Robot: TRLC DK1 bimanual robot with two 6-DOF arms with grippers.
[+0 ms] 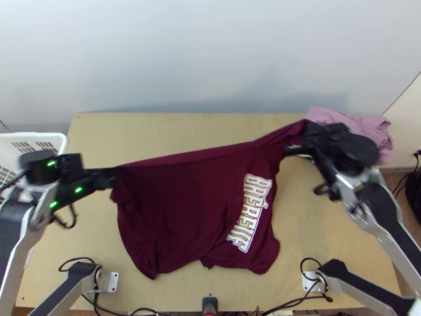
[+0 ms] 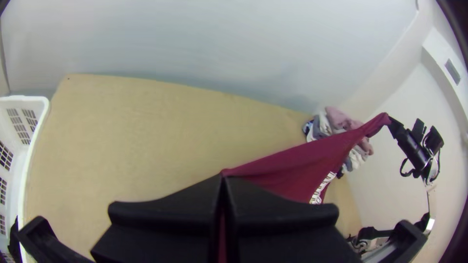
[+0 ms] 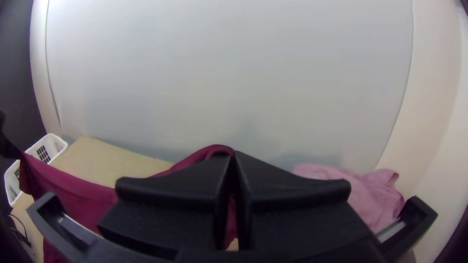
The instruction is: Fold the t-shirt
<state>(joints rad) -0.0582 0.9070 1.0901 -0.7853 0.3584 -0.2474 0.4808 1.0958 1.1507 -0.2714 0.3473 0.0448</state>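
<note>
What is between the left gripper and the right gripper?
The maroon t-shirt: in the top view, its far edge stretches from the left gripper to the right gripper.

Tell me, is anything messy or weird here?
Nothing looks spilled. The maroon t-shirt looks crooked, its near edge uneven, its far edge pulled tight between the left gripper and right gripper. Pink cloth lies crumpled at the far right corner of the table.

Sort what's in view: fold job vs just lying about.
Job:
maroon t-shirt, partly lifted
left gripper, holding one end
right gripper, holding the other

Lying about:
white basket, far left
pink cloth, far right
other clothes beside it
</note>
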